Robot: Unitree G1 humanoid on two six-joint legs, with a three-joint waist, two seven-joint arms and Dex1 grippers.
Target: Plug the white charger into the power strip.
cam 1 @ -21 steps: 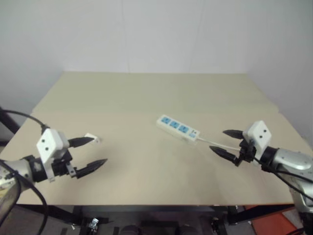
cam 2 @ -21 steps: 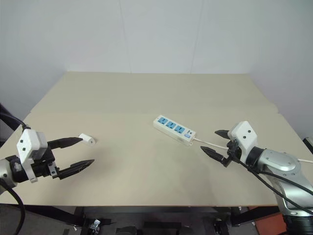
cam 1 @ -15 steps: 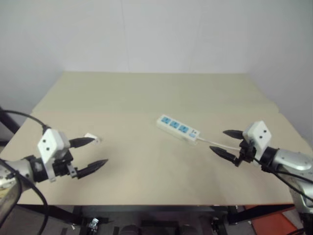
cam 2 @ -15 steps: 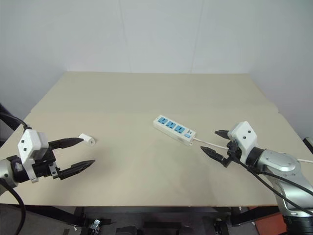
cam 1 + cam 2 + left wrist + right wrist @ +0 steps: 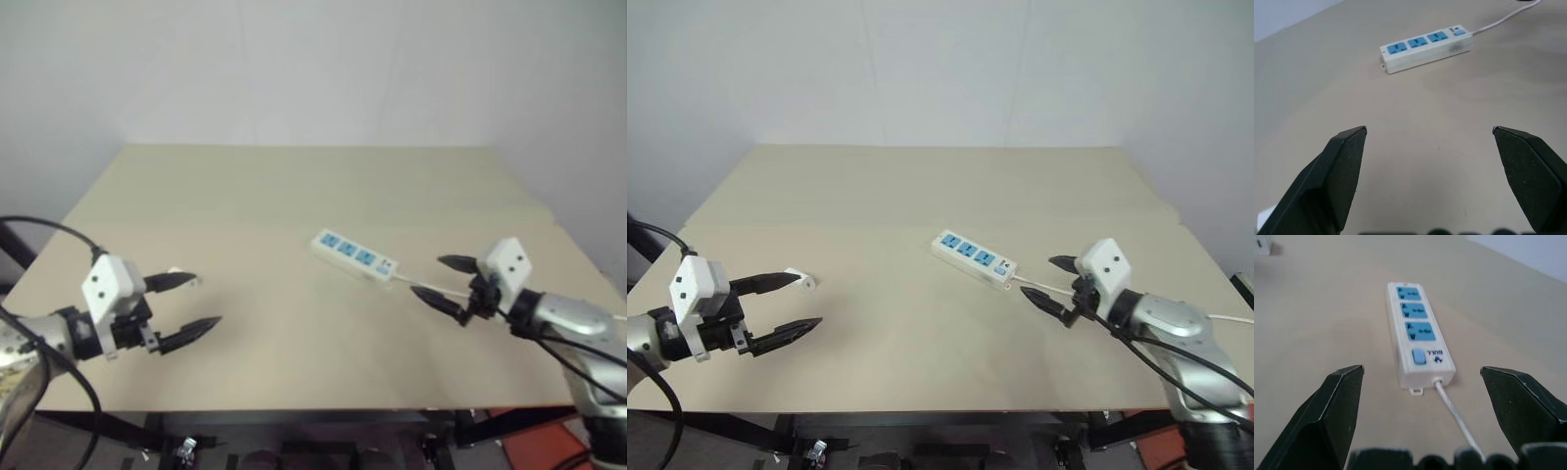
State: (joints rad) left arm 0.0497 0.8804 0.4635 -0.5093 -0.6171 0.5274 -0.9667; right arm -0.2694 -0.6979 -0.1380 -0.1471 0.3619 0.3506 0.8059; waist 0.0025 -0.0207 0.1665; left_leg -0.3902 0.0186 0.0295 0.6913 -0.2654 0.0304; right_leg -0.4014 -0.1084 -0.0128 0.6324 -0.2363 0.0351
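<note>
Presently, the power strip (image 5: pixel 973 259) is found lying at a slant near the middle of the tan table (image 5: pixel 921 186), its three blue socket faces upward and its switch end turned toward the right, where a thin white cord (image 5: pixel 1043 287) runs off toward the right edge. The white charger (image 5: pixel 801 281) is found on the left part of the table, well apart from the strip.

Compared with the views of a moment ago, the right gripper (image 5: pixel 1050 285) is noted to have been carried leftward and slightly farther in, so that it now stands over the cord just beside the switch end. Its fingers are spread wide and nothing is held between them. In the right wrist view the strip (image 5: pixel 1418 335) is framed between the two open fingers.

The left gripper (image 5: pixel 795 305) is noted to have shifted a little toward the centre. Its fingers are likewise parted and empty, the far finger's tip being seen just beside the charger; contact cannot be confirmed.

It is judged that both arms are at the approach stage: the strip is about to be steadied, the charger has not yet been picked up, and insertion remains wholly outstanding.
</note>
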